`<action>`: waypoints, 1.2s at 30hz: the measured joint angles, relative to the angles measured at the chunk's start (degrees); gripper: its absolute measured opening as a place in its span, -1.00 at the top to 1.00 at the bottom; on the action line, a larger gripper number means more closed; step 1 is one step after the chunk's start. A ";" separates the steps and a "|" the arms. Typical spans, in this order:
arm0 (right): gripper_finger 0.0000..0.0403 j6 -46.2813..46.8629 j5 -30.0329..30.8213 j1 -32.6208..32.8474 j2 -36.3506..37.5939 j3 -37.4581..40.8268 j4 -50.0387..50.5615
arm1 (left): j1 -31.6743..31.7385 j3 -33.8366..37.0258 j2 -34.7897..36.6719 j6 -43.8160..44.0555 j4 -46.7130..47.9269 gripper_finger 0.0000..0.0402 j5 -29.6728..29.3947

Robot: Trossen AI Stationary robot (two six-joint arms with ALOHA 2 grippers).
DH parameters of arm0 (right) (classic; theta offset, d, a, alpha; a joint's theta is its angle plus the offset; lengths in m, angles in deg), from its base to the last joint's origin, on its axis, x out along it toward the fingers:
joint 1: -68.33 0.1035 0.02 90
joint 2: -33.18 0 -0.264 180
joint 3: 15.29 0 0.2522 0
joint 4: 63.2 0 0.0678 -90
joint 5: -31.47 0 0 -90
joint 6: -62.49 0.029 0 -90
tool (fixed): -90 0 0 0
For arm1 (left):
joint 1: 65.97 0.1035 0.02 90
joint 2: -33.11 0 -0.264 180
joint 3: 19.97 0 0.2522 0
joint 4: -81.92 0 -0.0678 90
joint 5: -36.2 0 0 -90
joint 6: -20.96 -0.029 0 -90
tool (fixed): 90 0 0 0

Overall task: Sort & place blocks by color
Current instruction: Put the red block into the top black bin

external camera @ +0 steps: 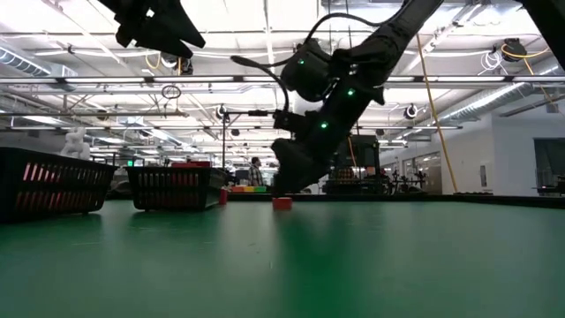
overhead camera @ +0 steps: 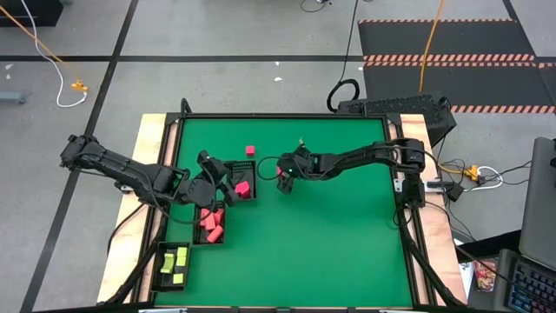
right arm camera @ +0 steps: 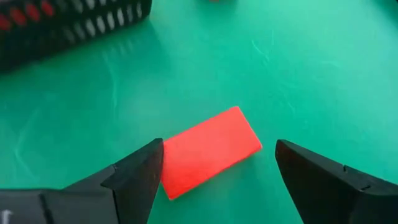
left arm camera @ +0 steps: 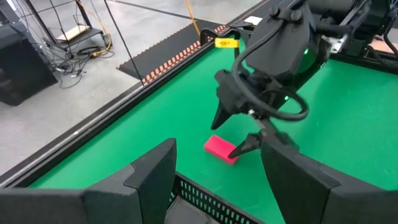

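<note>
A magenta-red bar (right arm camera: 208,151) lies flat on the green table; it also shows in the left wrist view (left arm camera: 221,149) and the low view (external camera: 282,203). My right gripper (right arm camera: 217,171) is open, low over the table, with one finger on either side of the bar and close to it; in the high view the gripper (overhead camera: 283,183) hides part of the bar. My left gripper (left arm camera: 224,180) is open and empty, raised above the far tray (overhead camera: 241,185), which holds a magenta-red block. A magenta-red cube (overhead camera: 250,150) rests on the table farther back.
Three black mesh trays stand in a row along the table's left side: the far one (overhead camera: 230,167) with magenta-red, the middle one (overhead camera: 211,224) with salmon pink blocks, the near one (overhead camera: 174,265) with yellow blocks. The green table (overhead camera: 347,235) spreads to the right.
</note>
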State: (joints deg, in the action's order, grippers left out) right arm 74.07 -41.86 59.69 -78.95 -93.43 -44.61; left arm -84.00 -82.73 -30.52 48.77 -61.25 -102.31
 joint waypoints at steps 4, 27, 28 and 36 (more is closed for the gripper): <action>-0.50 -4.81 0.10 0.44 2.73 0.02 5.45 | -0.27 0.01 -0.13 0.44 0.69 -0.18 0.17; -0.50 19.59 1.20 3.88 11.95 0.28 23.93 | -0.61 0.00 -0.13 1.40 0.66 -0.18 0.16; -0.50 20.35 1.18 3.88 11.38 0.56 23.57 | -0.61 -0.01 -0.13 1.40 0.61 -0.18 0.17; -0.50 21.07 1.36 3.90 8.95 5.94 13.34 | -0.65 -0.01 -0.13 1.29 0.43 -0.18 0.17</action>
State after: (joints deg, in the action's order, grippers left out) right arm 95.13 -40.50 63.60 -70.00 -87.49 -31.26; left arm -84.65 -82.74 -30.65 50.06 -60.81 -102.14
